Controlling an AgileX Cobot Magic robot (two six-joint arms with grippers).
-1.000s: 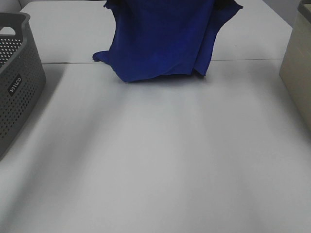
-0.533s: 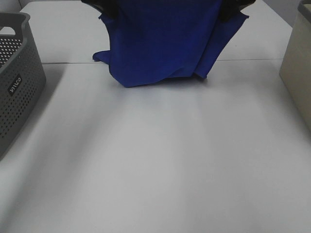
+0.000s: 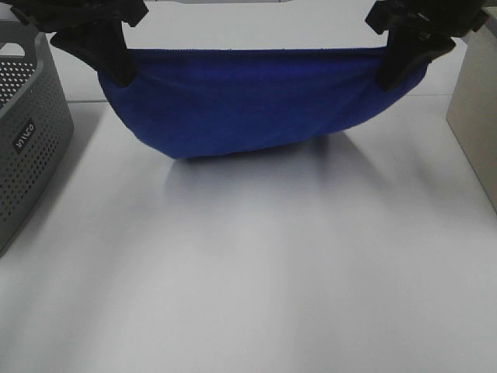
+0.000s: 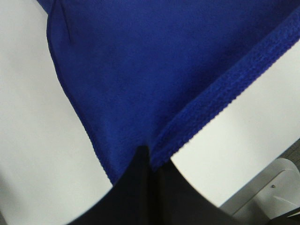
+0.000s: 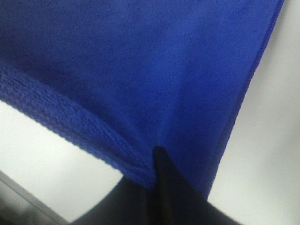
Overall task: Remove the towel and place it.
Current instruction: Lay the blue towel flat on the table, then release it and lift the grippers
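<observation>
Over white table (image 3: 256, 295), holding towel (image 3: 256, 101) stretched wide, bottom sagging to or near surface, prob. to lay flat w/o bunching. Kept apart from grey basket (image 3: 23, 140). Pinched at top corners w/ left gripper (image 3: 118, 71) & right gripper (image 3: 390, 71), both clenched.

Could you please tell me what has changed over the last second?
The left gripper and right gripper came down into view and spread apart, each shut on a top corner of the royal-blue plush towel. The towel went from a narrow bunched drape to a wide span. The grey perforated basket and beige bin stayed put.
</observation>
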